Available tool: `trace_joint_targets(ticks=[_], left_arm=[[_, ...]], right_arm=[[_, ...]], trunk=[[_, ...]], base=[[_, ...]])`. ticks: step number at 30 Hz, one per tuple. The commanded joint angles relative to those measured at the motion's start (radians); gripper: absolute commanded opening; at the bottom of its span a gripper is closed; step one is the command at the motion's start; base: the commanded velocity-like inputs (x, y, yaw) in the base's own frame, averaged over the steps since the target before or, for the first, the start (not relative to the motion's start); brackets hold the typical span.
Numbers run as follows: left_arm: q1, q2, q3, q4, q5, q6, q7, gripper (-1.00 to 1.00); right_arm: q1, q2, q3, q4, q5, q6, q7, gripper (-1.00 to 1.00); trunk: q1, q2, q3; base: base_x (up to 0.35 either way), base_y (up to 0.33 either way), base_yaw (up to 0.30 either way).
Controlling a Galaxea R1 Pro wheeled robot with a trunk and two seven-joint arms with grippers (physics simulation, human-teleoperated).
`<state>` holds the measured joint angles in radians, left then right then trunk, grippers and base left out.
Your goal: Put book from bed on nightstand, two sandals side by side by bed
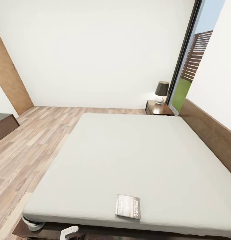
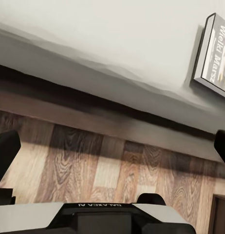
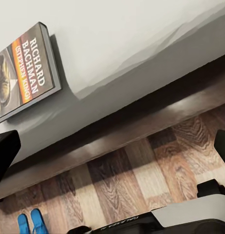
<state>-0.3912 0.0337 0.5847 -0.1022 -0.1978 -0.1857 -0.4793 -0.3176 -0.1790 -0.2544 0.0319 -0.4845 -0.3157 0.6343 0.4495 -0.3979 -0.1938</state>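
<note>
Grey mattress of the bed (image 1: 128, 156) carries the book (image 1: 128, 206) near its side edge, so nothing is done yet. The nightstand (image 1: 157, 108) stands far off by the headboard. Blue sandals (image 3: 31, 223) lie on the floor. Both tools look spread wide, holding nothing.

Black fingers (image 2: 5, 153), white-and-black wrist casing (image 2: 93, 217) with mirrored "GALAXEA AI" lettering.
</note>
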Motion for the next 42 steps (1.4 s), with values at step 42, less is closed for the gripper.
trace_joint_targets(ticks=[42], left_arm=[[-0.304, -0.200, -0.279, -0.841, 0.062, 0.940, -0.104, 1.00]], right_arm=[[-0.001, -0.009, -0.007, 0.002, 0.006, 0.000, 0.010, 1.00]], trunk=[[0.001, -0.002, -0.058]], base=[[0.000, 0.000, 0.011]])
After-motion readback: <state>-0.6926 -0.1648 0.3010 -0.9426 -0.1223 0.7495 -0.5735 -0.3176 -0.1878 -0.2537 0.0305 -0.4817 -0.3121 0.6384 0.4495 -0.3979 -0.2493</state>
